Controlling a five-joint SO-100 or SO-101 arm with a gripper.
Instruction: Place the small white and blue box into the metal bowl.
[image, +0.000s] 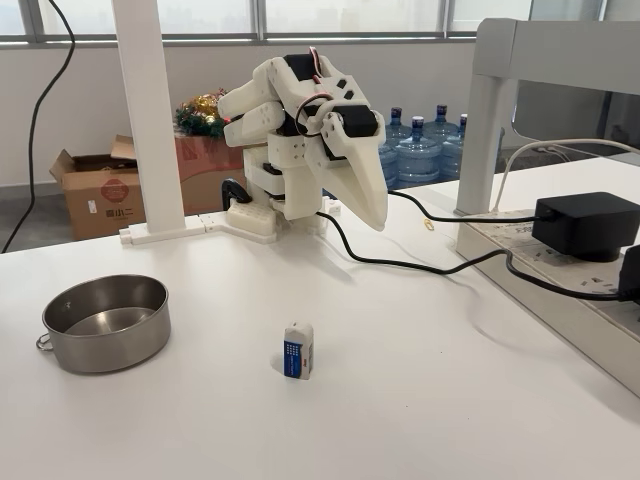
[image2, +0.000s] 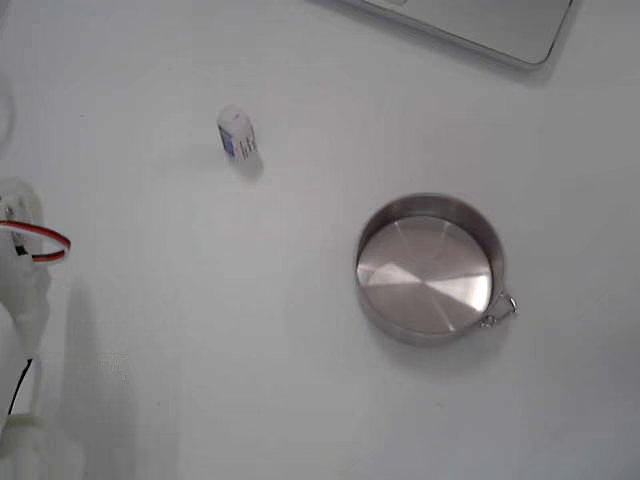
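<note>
The gripper (image: 368, 212) is held folded above the table (image: 420, 400) at the rear, its fingers seen pressed together and empty. The small white and blue box (image: 298, 351) stands upright on the table – well apart from the metal bowl (image: 105, 322), which is seen empty in both fixed views.

— Where does everything sit on the table (image: 400, 400) in the fixed view from the front?

— The metal bowl (image: 104, 322) is at the lower left, the small white and blue box (image: 298, 350) stands upright near the lower centre, well apart to the bowl's right. The arm is folded at the upper centre, behind both, its gripper (image: 368, 205) hanging above the table.

— And in the fixed view from above?

— The box (image2: 238, 132) is at the upper left, the bowl (image2: 429, 268) right of centre, below it; nothing lies in the bowl.
</note>
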